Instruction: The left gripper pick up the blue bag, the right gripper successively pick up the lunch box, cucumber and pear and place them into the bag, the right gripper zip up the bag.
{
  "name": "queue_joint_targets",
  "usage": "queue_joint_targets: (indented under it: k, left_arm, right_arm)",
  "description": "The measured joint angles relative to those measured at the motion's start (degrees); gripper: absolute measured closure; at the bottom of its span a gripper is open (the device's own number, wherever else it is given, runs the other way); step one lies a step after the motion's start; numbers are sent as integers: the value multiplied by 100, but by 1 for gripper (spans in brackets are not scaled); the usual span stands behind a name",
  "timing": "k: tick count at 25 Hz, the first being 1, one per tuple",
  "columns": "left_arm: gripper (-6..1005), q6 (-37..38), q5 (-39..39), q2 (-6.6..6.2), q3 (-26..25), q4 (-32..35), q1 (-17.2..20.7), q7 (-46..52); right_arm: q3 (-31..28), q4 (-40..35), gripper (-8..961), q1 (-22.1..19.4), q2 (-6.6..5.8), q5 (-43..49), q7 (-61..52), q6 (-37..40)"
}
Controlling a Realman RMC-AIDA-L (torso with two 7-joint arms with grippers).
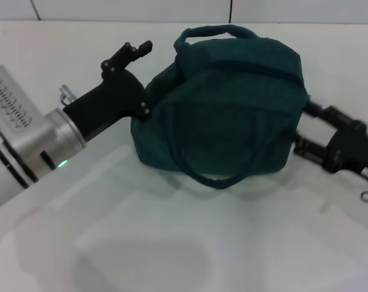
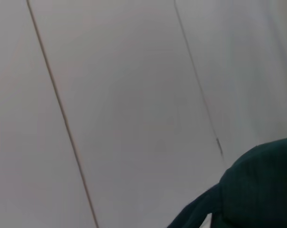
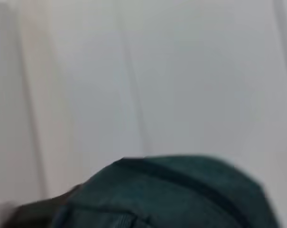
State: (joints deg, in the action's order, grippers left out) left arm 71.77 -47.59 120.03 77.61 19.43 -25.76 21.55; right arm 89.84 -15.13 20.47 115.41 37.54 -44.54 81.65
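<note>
**Blue bag bulging at centre frame, a gripper at each end**

At the centre of the head view sits the blue bag [image 1: 223,103], dark teal fabric, rounded and full in shape. One padded loop handle stands up at its upper edge; the other droops over the near face toward the lower middle of the frame. A darker seam line runs along its upper right shoulder. The contents cannot be seen; the fabric hides the interior, and whether the zipper is drawn closed cannot be told.

At left of frame, the left gripper [image 1: 142,79] comes in from the lower left, green light on its silver cuff. One finger points up beside the bag's upper left corner, the other presses against the bag's side; it holds no fabric.

At right of frame, the right gripper [image 1: 308,128] meets the bag's right end, fingers spread along the fabric edge; its grip cannot be told.

Both wrist views show only teal fabric [image 2: 262,190] [image 3: 181,194] against a pale wall.

The bag rests on a white table [image 1: 171,243].
</note>
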Motion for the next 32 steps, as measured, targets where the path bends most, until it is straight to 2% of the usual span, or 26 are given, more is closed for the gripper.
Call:
queue_joint_targets:
  k: [5,8,10,15,17,20,23,27,29,32]
  left_arm:
    - [111,529,-175,-53,3,-19,196,-251]
    - [111,796,-512,-31,9,-44,299,-673]
    - [111,1032,-466,-10,-6,-48,422,-832]
    - [111,1734,502,-5,-19,-207,514,-812]
    - [111,1970,750,-20,-13,-244,497,-757]
    - [111,2105,762,-60,-21,-169,460,-442]
    - [111,2112,535,-215,-9,64,447,419]
    - [111,2122,-114,-589,-26,284,201,2006]
    - [111,2111,-436,-709,-27,265,17,2608]
    - [111,2035,-649,-730,-31,255,-83,3151]
  right_arm:
    - [-744,7,171,-8,-11,-2,35,-60]
    - [-1044,-8,171,26,-34,14,42,-112]
    - [-1211,-42,170,19,-43,-11,41,14]
    - [-1847,14,170,-148,-19,-55,113,1043]
    - [-1880,2,207,-169,-48,-26,84,1457]
    - [-1788,-48,263,-142,-159,207,21,1876]
    - [-1773,-177,318,-33,-327,781,-387,1975]
    - [-1775,-323,359,210,-508,1570,-976,1922]
    - [-1775,-334,379,365,-501,1945,-1015,1883]
    - [-1783,-349,378,567,-421,2323,-1019,1654]
